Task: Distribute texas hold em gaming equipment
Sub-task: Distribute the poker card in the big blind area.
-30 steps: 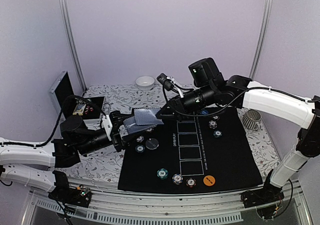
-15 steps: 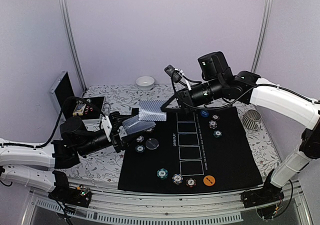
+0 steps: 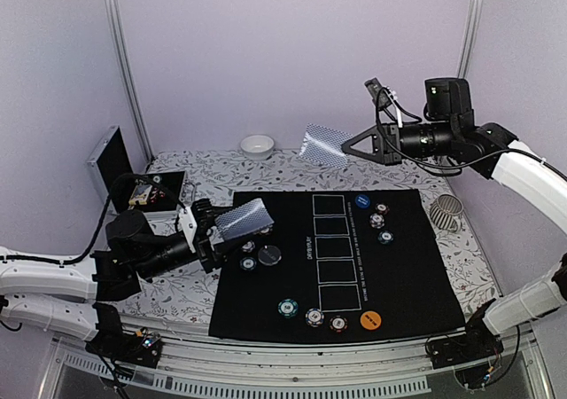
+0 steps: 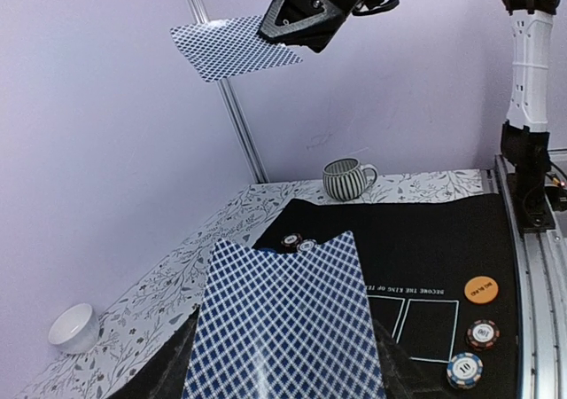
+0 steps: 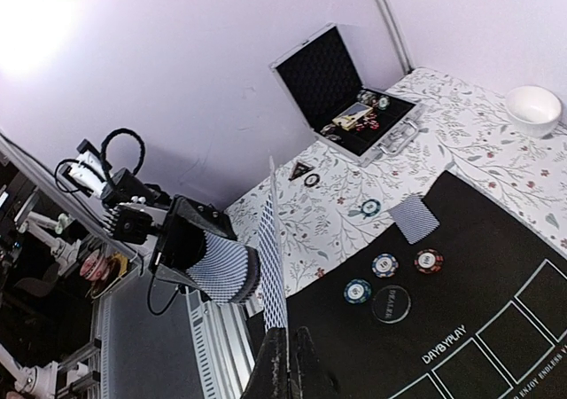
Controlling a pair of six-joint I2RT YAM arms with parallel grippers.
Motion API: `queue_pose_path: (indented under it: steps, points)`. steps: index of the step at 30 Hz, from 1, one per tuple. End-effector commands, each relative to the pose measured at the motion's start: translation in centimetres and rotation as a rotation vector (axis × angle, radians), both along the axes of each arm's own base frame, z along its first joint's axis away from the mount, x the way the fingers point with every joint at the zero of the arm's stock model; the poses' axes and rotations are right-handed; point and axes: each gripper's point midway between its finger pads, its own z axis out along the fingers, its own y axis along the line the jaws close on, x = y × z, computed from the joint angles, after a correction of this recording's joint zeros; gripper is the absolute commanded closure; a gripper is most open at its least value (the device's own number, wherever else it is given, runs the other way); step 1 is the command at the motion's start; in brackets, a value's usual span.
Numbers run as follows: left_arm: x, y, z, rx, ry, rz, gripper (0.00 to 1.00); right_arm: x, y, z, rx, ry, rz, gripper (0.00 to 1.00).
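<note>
While my right gripper (image 3: 348,147) is pinching a single playing card (image 3: 321,142) by one edge, I am holding it high in the air. The card is jutting out ahead of my fingertips, well above the black mat (image 3: 399,266) and touching nothing else. From my right wrist it is showing edge-on, rising straight out of the closed jaws. My left gripper (image 3: 211,232) is clamping the deck (image 3: 241,216) low down, backs up, the stack sticking out ahead of its fingers over the mat's edge. I am judging the card to be very light, thin, springy and slick. It could flutter or slip free in a fast swing, so a firm pinch set well in from the edge is looking safest, with the card laid flat rather than dropped.
</note>
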Motion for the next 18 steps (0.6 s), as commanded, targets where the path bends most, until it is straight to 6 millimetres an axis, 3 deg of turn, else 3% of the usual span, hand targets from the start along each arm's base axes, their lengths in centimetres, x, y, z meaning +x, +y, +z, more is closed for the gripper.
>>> queue_pose_path:
  steps: [1,8,18]
  points:
    - [-0.4,0.3,1.2,-0.053,-0.005,-0.001,0.45,1.8,-2.9,-1.1,-0.002,0.026,-0.093,0.98]
    - [0.2,0.8,1.5,-0.078,-0.006,0.041,0.45,5.5,-8.1,-5.7,-0.049,0.126,-0.278,0.98]
    - [1.3,0.7,0.3,-0.075,0.013,0.096,0.45,10.5,-16.5,-12.2,-0.195,0.206,-0.635,0.98]
